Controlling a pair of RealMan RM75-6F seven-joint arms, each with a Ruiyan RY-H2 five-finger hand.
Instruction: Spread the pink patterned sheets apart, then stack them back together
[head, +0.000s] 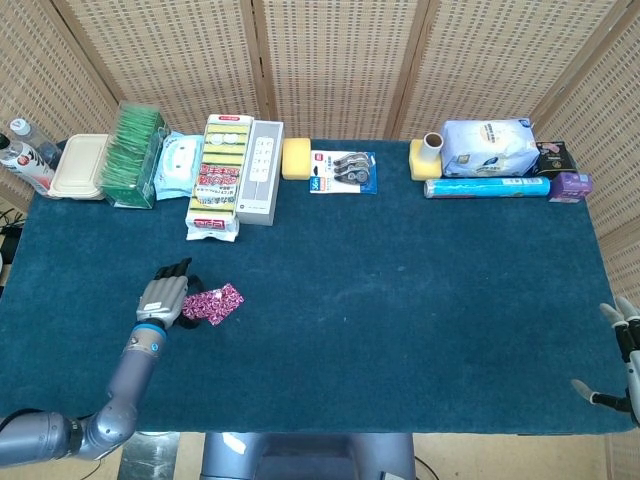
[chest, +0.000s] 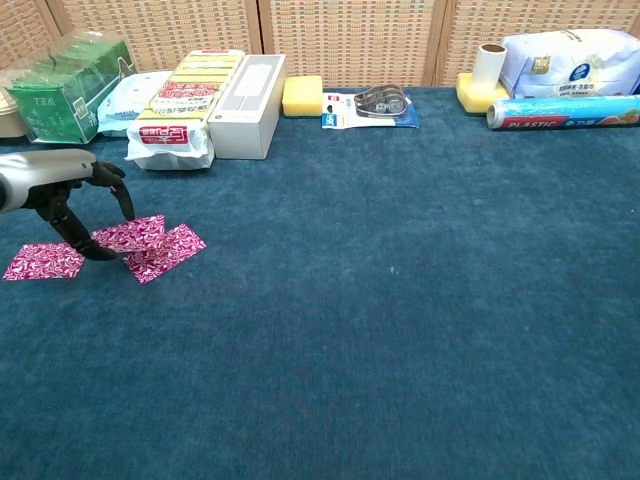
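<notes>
Three pink patterned sheets lie on the blue cloth at the left. In the chest view my left hand (chest: 60, 185) pinches the middle sheet (chest: 138, 232) between thumb and fingers, and this sheet's edge overlaps the right sheet (chest: 172, 250). The third sheet (chest: 42, 261) lies flat and apart, further left. In the head view the left hand (head: 165, 297) covers part of the sheets (head: 218, 304). My right hand (head: 625, 345) hangs at the table's right front corner, fingers apart, holding nothing.
Along the far edge stand a green tea box (chest: 65, 85), a sponge pack (chest: 180, 100), a white box (chest: 248, 105), a yellow sponge (chest: 302, 96), a tape pack (chest: 370, 104) and a plastic wrap roll (chest: 565, 111).
</notes>
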